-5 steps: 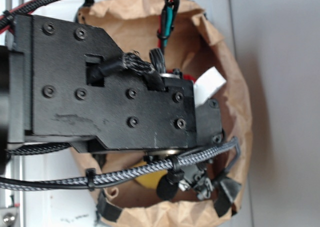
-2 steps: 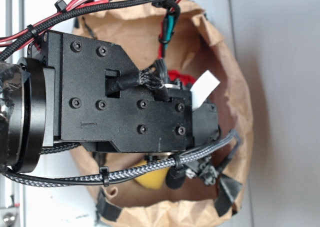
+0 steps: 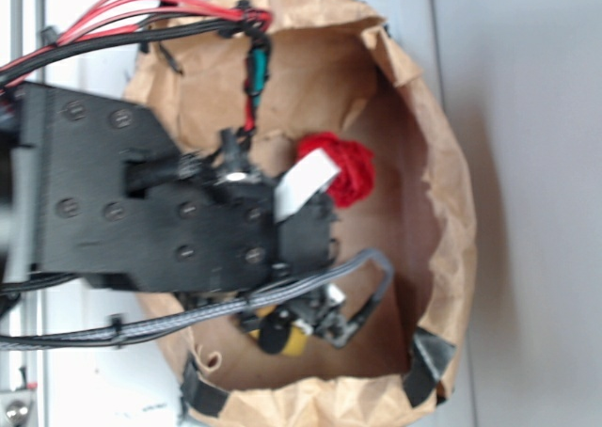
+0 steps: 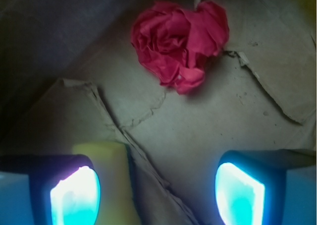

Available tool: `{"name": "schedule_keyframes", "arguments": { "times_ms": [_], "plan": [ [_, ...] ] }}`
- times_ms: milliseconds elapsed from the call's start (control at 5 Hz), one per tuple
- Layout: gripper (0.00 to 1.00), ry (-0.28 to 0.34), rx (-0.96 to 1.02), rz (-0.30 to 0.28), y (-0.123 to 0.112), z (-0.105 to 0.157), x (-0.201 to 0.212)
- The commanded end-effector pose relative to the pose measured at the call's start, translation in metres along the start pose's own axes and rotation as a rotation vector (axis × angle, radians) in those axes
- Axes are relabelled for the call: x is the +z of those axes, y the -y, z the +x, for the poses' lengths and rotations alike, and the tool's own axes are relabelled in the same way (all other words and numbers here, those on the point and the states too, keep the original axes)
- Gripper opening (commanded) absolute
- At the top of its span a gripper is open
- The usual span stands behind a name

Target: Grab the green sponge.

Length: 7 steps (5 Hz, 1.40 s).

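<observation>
Wrist view, left to right. Your gripper [image 4: 158,190] stands wide open, nothing held. The green sponge [image 4: 111,173], yellow in fact, lies at lower left, tucked against the inner side of the left finger [image 4: 74,195], not centred between the fingers; its long axis runs up-frame. Right finger [image 4: 240,193]: bare bag floor beside it. Count: one sponge, one red wad [image 4: 178,39] at upper centre, well apart, inside one paper bag [image 3: 442,192].
</observation>
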<state>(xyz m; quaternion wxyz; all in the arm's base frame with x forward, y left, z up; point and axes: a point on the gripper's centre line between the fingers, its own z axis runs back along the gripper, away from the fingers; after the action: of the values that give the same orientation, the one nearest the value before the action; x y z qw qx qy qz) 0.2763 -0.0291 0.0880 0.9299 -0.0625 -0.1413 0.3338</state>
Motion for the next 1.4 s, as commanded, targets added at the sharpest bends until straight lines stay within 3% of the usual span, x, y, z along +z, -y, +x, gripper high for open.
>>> {"name": "schedule_keyframes", "arguments": {
  "times_ms": [0, 800, 1200],
  "plan": [
    [1.00, 0.054, -0.022, -0.041, 0.019, -0.006, 0.008],
    [1.00, 0.037, -0.024, -0.037, 0.043, -0.030, -0.003],
    [1.00, 0.025, -0.010, -0.030, 0.052, -0.021, -0.019]
  ]
}}
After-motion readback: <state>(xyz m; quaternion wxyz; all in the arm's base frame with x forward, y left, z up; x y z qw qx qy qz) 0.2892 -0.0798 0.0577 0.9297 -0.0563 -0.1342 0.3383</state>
